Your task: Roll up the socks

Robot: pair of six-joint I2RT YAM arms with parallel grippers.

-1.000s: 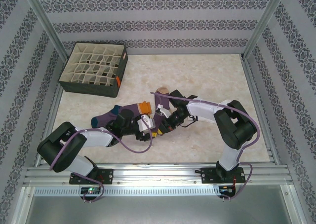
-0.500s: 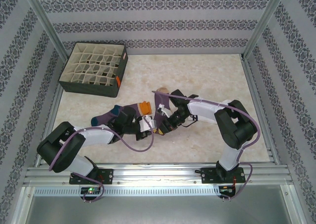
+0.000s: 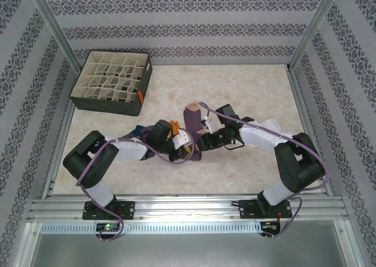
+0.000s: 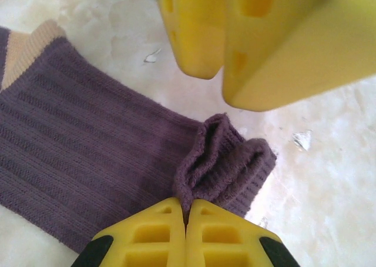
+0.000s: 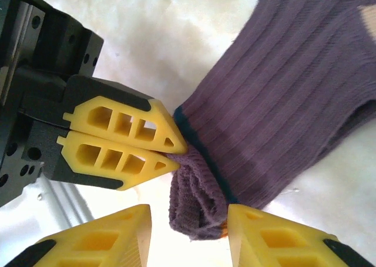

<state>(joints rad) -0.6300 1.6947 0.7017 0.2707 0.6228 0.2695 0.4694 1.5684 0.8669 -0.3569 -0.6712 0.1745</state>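
You are only at the start of the roll. The purple sock (image 3: 192, 119) lies on the table (image 3: 252, 90) between the two arms, its tan toe toward the far side and its cuff toward the arm bases. Only that cuff end is turned over, into a small, loose curl (image 4: 226, 164); the leg and foot lie flat and unrolled beyond it. A second sock (image 3: 138, 129), with teal and orange patches, lies just left of it, partly under the left arm, and as far as you can see it is not rolled at all. The divider box (image 3: 111, 82) sits well apart at the far left corner. By my judgement nearly all of this sock's length, and the whole of the other, are left to roll.

Your left gripper (image 4: 187, 213) is clenched, its yellow fingers pressed together with the near edge of the curl pinched between the tips. Your right gripper (image 5: 189, 213) is partly open, held above the sock and clear of the curl. Neither finger (image 5: 270, 237) touches the fabric, and it grips nothing
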